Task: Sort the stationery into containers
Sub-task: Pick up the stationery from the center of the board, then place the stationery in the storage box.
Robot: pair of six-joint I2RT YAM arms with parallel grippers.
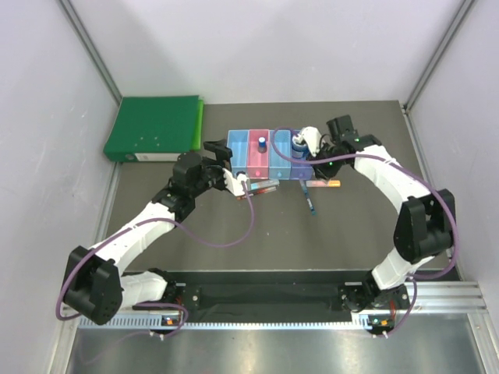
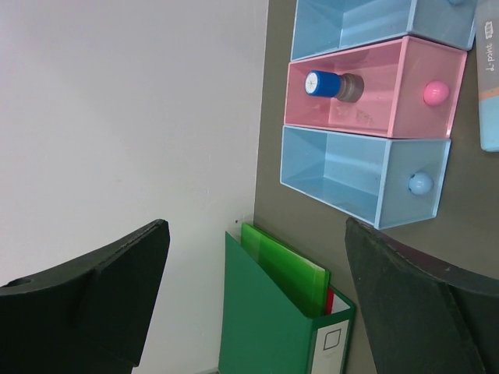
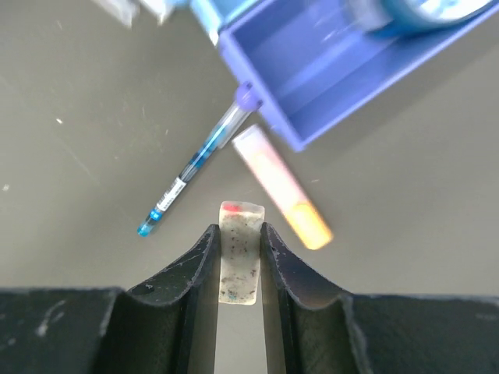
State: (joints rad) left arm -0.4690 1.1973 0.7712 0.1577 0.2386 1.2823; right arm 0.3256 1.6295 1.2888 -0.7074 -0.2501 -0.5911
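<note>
Pale block [image 3: 239,265] sitting pinched in my right gripper [image 3: 239,231], jaws narrow, long axis along them; purple bin [image 3: 312,93] lying just ahead, toward far edge of table [image 3: 78,86]. Left gripper [image 2: 256,226] gaping wide, empty.

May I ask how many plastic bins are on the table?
4, joined in one row, left to right from above: light blue bin, pink bin, second light blue bin, purple bin. None seems hidden.

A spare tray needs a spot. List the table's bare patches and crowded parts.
Bare: the mat between the pens and the arm bases; the strip behind the bins. Crowded: along the bins' front, with pens, left claw and right claw.
</note>
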